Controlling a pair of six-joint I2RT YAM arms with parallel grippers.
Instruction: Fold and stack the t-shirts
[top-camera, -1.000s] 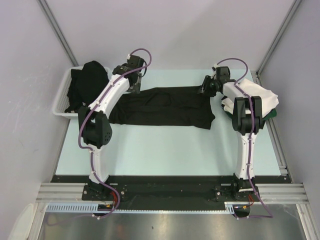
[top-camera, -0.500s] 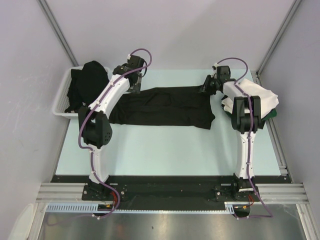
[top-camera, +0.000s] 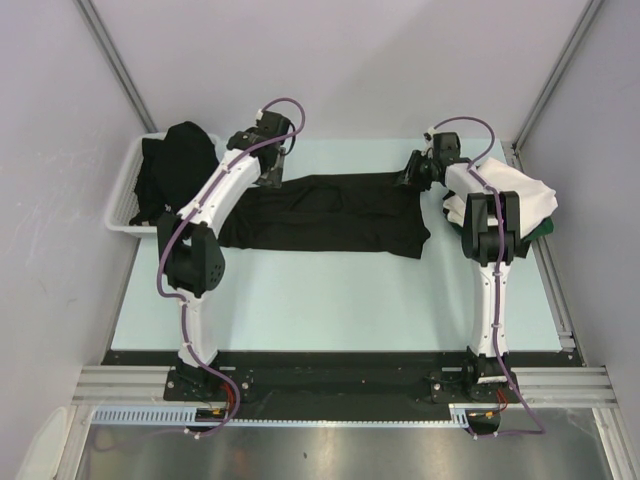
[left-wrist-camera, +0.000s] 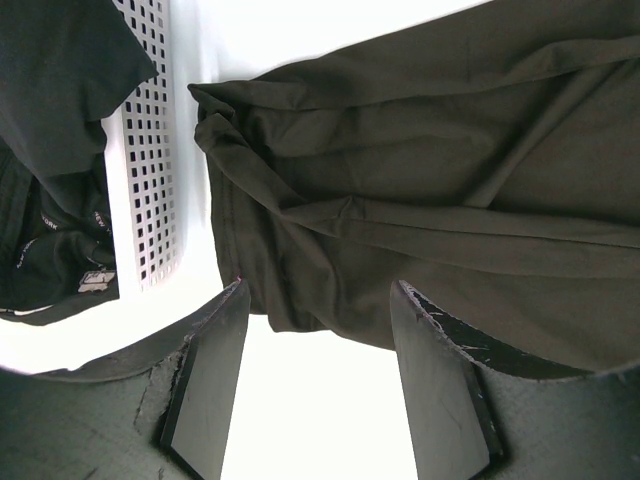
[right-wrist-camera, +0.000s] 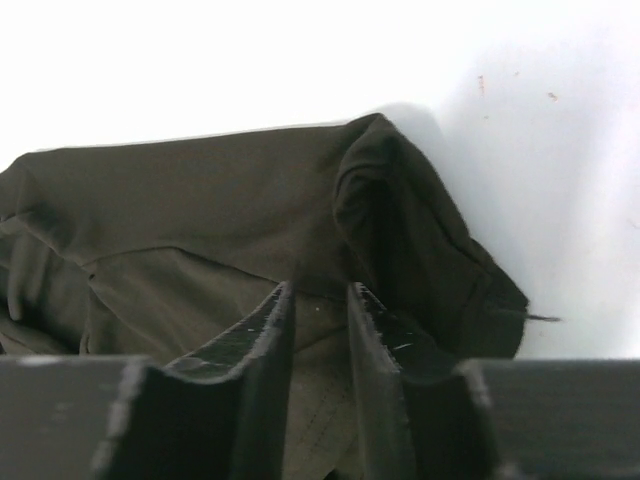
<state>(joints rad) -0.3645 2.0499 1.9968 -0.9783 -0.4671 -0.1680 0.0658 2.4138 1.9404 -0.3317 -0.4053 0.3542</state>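
Black t-shirt (top-camera: 330, 212) lies spread, rumpled, mid-table (top-camera: 330, 300) between the arms; cloth is soft, light and limp, so best taken at corners or hem. Right wrist view shows right gripper (right-wrist-camera: 318, 298) slightly open, empty, at the shirt's corner, unclear from overhead. Left wrist view shows left gripper (left-wrist-camera: 318, 300) spread, empty, over the opposite edge beside basket (left-wrist-camera: 150, 150)

left arm stretches forward from its base, elbow bent, forearm angling right toward the far side, wrist tipped down; left gripper (left-wrist-camera: 318, 297) jaws spread wide, nothing between them. right arm rises from its base, elbow folded high, forearm reaching forward and left, wrist low; right gripper (right-wrist-camera: 319, 295) jaws almost together, not gripping the black t-shirt (right-wrist-camera: 200, 220)
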